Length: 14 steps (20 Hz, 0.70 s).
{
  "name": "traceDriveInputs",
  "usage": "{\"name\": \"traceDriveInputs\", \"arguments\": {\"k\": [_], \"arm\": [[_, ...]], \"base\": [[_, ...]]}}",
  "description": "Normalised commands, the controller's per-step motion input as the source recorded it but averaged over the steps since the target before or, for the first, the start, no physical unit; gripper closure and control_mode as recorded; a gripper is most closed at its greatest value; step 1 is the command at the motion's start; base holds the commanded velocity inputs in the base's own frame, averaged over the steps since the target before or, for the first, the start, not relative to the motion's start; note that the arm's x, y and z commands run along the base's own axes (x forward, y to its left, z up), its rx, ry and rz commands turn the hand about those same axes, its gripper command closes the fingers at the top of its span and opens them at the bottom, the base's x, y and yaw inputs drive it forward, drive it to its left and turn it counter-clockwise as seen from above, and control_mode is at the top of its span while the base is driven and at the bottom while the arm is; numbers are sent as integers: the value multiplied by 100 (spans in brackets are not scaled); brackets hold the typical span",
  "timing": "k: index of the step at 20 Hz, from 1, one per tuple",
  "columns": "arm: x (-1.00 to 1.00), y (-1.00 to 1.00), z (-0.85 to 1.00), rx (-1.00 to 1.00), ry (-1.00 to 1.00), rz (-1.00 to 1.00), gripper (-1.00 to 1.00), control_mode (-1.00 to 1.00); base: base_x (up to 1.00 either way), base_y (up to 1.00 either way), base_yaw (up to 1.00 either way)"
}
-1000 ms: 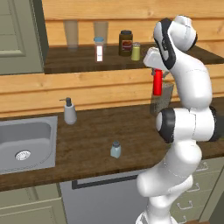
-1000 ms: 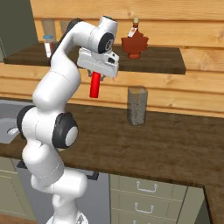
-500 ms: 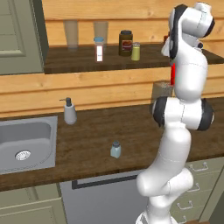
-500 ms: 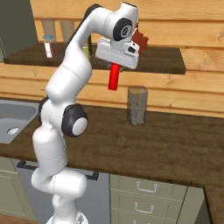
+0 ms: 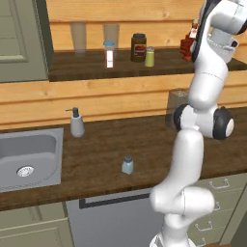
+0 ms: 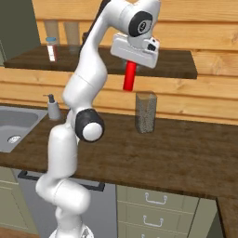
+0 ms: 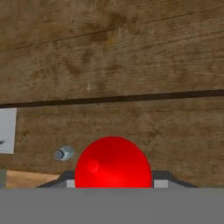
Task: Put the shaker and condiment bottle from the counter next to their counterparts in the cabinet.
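Gripper (image 6: pixel 132 60) raised by the shelf edge, clamped on the red bottle (image 6: pixel 129 76).

The bottle hangs upright below the hand, in front of the cabinet (image 6: pixel 186 69) floor edge and above the counter (image 6: pixel 186 153); in the hand view its red top sits between the fingers, the wood far below; the small blue-grey shaker (image 5: pixel 127 165) stands on the counter, well apart from the sink (image 5: pixel 29 159); a soap dispenser (image 5: pixel 76 123) stands to the right of the sink; on the shelf, the olive-yellow shaker (image 5: pixel 150 57) is just beside a dark jar (image 5: pixel 139 47); the brown sauce bottle (image 5: pixel 187 44) is partly hidden by the arm; a speckled grey block (image 6: pixel 146 112) stands on the counter under the shelf.
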Motion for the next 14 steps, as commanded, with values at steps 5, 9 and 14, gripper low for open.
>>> {"name": "traceDriveInputs", "arguments": {"k": [5,9,14], "arm": [[0,-74,63,6,-24,-3,100,-100],[0,-75,62,10,-20,-4,100,-100],[-7,-6,-2,6,-7,-1,100,-100]], "base": [[0,0,0],[0,0,0],[0,0,0]]}}
